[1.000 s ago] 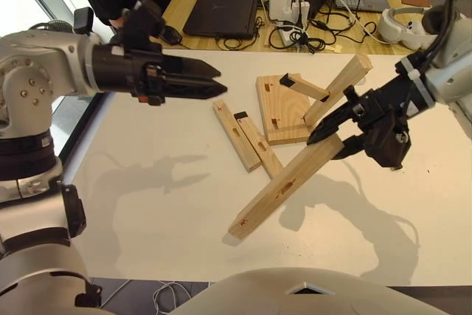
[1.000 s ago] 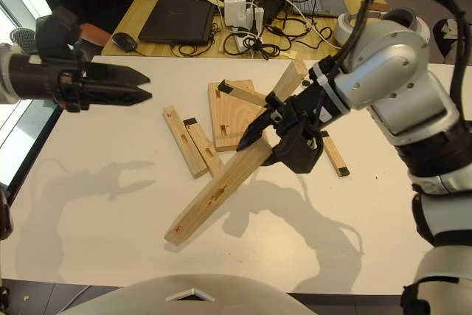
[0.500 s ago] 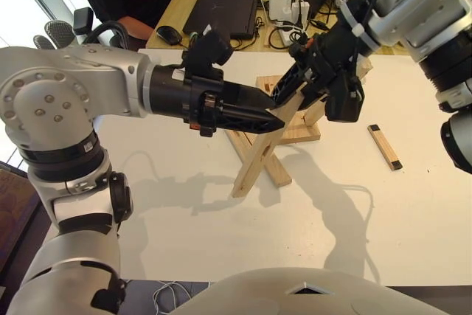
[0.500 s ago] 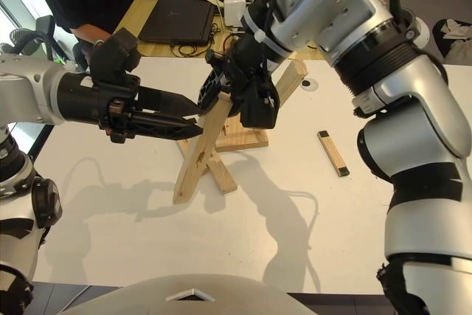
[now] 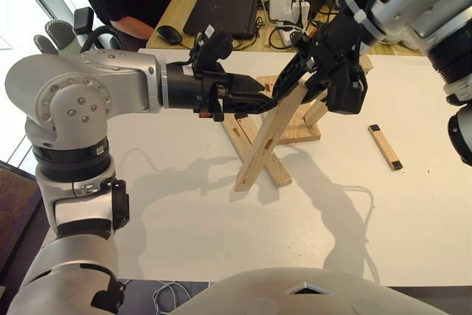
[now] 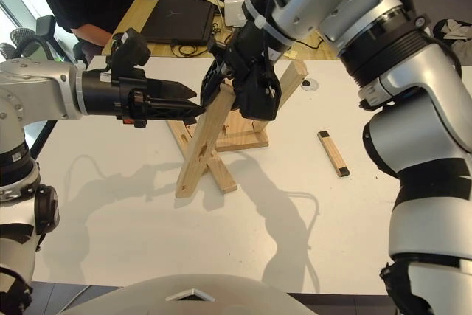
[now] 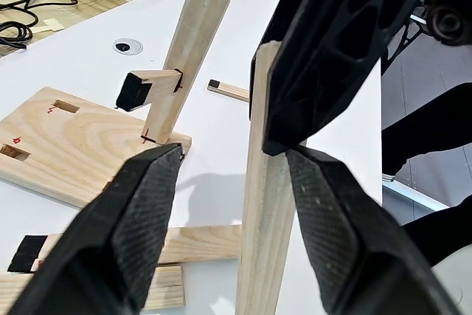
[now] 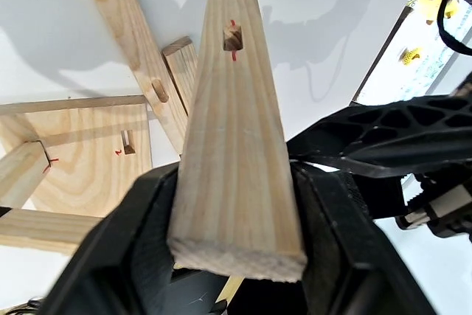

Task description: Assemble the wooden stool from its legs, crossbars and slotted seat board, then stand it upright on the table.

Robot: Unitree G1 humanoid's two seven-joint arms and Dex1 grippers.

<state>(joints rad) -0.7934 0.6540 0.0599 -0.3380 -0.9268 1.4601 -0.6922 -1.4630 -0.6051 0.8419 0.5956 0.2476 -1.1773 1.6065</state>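
Step in hand, by judgement: second leg (image 5: 265, 138) being brought up for fitting. Clamped at its upper end in right gripper (image 5: 299, 85); tilted, lower end at or just above table (image 5: 184, 219), crossing over two slotted bars (image 8: 129, 42) lying flat. Left gripper (image 5: 262, 99) spread open, fingertips just short of the leg near its top, no contact visible. Seat board (image 7: 66, 145) flat just behind, standing leg (image 7: 188, 42) already set in it, other slots bare. Short crossbar (image 5: 385, 147) well apart to the right.

Next move likely: advance and close left fingers for a regrip, then line leg end up with a free slot.

Leg: pale planed wood, rectangular section, slots marked in red.
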